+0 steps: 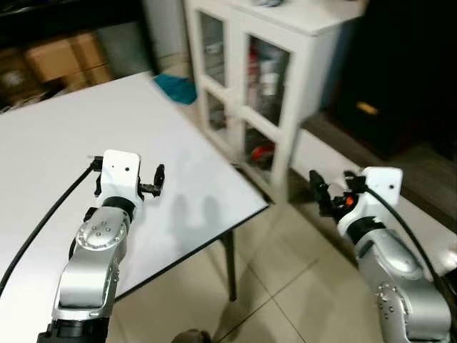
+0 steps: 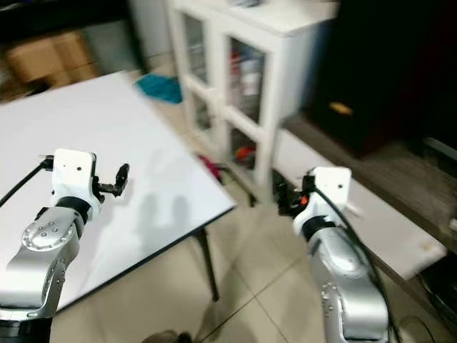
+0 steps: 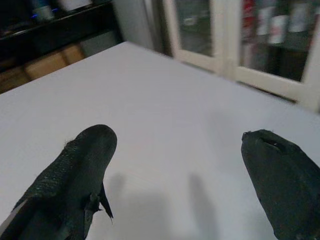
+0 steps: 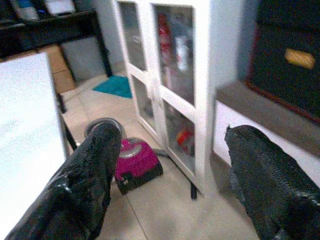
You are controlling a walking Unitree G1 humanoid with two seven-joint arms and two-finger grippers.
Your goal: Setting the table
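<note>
A white table (image 1: pixel 86 128) fills the left half of the eye views, its near right corner ending at a dark leg (image 1: pixel 230 264). My left gripper (image 1: pixel 127 179) hovers over the tabletop. It is open, its two black fingers (image 3: pixel 85 165) spread wide with nothing between them, and their shadows fall on the white surface. My right gripper (image 1: pixel 334 187) is held out past the table's right edge, above the tiled floor. It is also open and holds nothing, pointing toward a white cabinet (image 4: pixel 200 75).
The white glass-door cabinet (image 1: pixel 285 78) stands just right of the table, with a low white bench (image 1: pixel 321 161) beside it and dark furniture (image 1: pixel 407 71) behind. A magenta object (image 4: pixel 136 160) lies on the floor by the cabinet. Beyond are a teal mat (image 1: pixel 176 87) and cardboard boxes (image 1: pixel 64 57).
</note>
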